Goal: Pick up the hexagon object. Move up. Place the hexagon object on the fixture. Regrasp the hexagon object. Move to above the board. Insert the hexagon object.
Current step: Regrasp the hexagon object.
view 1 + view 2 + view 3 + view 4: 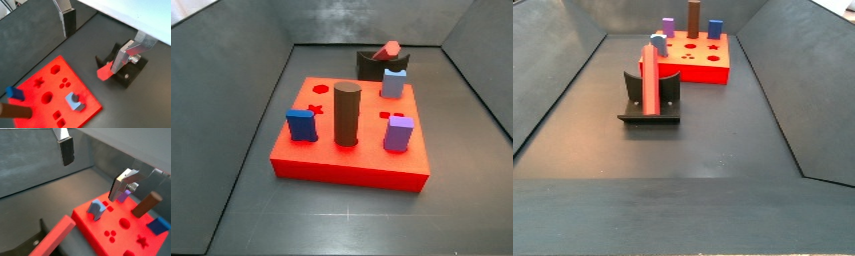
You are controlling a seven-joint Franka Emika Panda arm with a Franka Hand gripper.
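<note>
The rod (649, 78) rests in the fixture (651, 103), leaning up out of the notch with its upper end raised above the bracket — in a side view (390, 48) only that end shows, poking over the dark fixture (374, 66) behind the board (352, 140). In a wrist view the rod (104, 73) appears end-on as a salmon block against the fixture (127, 75); in another wrist view it runs long across the near foreground (57, 239), with part of the fixture (41, 228) just beside it.

Nothing grips the rod. The end effector (93, 25) sits above and apart from it, empty, its fingers (69, 22) spread wide — one silver plate with a dark pad on each side of the view. The same wide gap shows from the other wrist camera (97, 165), with one finger (66, 148) hanging over the grey wall.

The board lies just beyond the fixture on the dark bench (700, 150). Standing on it are a brown peg (348, 115), a blue peg (301, 125), a purple peg (398, 133) and a light-blue peg (393, 84). Shaped holes mark its top. No writing or labels can be read anywhere.
</note>
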